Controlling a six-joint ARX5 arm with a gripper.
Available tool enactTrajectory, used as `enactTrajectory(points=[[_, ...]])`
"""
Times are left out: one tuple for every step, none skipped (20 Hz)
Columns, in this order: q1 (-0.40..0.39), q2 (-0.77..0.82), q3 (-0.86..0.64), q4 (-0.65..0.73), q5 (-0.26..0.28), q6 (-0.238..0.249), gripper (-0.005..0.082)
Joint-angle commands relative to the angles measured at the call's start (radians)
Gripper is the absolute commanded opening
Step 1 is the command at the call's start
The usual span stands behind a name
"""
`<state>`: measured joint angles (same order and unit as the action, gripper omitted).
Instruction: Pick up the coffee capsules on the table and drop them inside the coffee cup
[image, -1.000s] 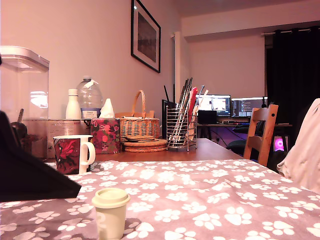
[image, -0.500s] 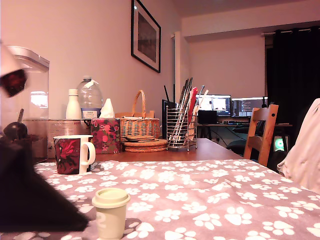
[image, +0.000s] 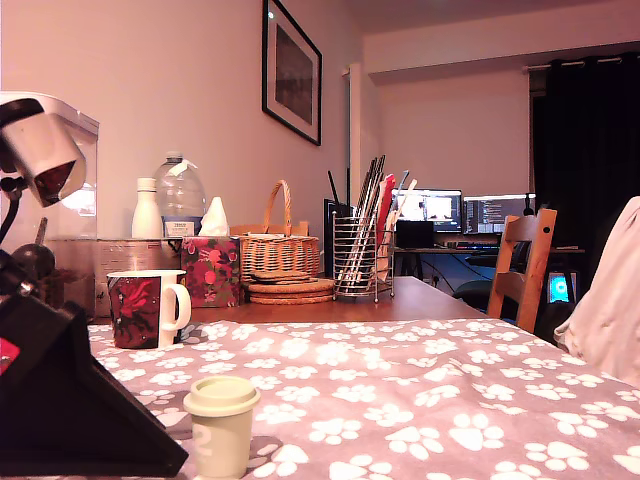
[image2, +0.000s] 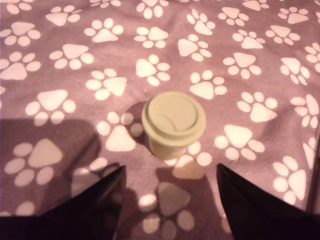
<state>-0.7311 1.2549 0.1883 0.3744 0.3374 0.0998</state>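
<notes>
A pale cream coffee capsule (image: 221, 425) stands with its flanged rim up on the paw-print tablecloth, near the front edge in the exterior view. In the wrist view the capsule (image2: 173, 123) sits just ahead of my gripper (image2: 170, 167), roughly centred on the gap. My gripper is open, its two black fingers (image2: 90, 210) wide apart, holding nothing. In the exterior view the gripper (image: 170, 455) is a black wedge low on the exterior view's left, its tip close beside the capsule. The coffee cup (image: 148, 308), red-and-black floral with a white handle, stands further back on the left.
Behind the cup are a floral tissue box (image: 209, 270), a wicker basket (image: 278, 252), stacked woven mats (image: 290, 290), a wire utensil holder (image: 362, 258), bottles (image: 180, 200) and a clear container (image: 48, 190). A wooden chair (image: 525, 265) stands at the exterior view's right. The tablecloth (image: 420, 400) covers the near table.
My gripper has dropped lower and moved toward the exterior view's right, closer to the cream capsule. The wrist camera housing has come into view at the upper left. Capsule and cup have not moved.
</notes>
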Motion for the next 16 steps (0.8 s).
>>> enactTrajectory(points=[[-0.002,0.01,0.013,0.014,-0.003,0.014,0.052],[-0.002,0.01,0.013,0.016,-0.005,0.014,0.052],[-0.002,0.01,0.013,0.016,-0.005,0.023,0.0519],[-0.002,0.01,0.014,0.016,-0.005,0.031,0.0519],[-0.002,0.01,0.016,0.016,-0.005,0.04,0.0519],[-0.002,0.012,0.018,0.016,-0.005,0.05,0.0519],[-0.002,0.016,0.022,0.016,-0.005,0.059,0.0519],[-0.002,0.022,0.025,0.016,-0.005,0.066,0.0518],[-0.002,0.029,0.029,0.017,-0.005,0.067,0.0518],[-0.002,0.037,0.034,0.017,-0.005,0.072,0.0519],[-0.002,0.045,0.039,0.016,-0.003,0.086,0.0518],[-0.002,0.056,0.045,0.017,-0.003,0.092,0.0518],[-0.002,0.071,0.053,0.016,-0.002,0.093,0.0518],[-0.002,0.085,0.061,0.015,-0.002,0.102,0.0518],[-0.002,0.095,0.068,0.016,-0.002,0.104,0.0518],[-0.002,0.103,0.072,0.016,-0.002,0.113,0.0518]])
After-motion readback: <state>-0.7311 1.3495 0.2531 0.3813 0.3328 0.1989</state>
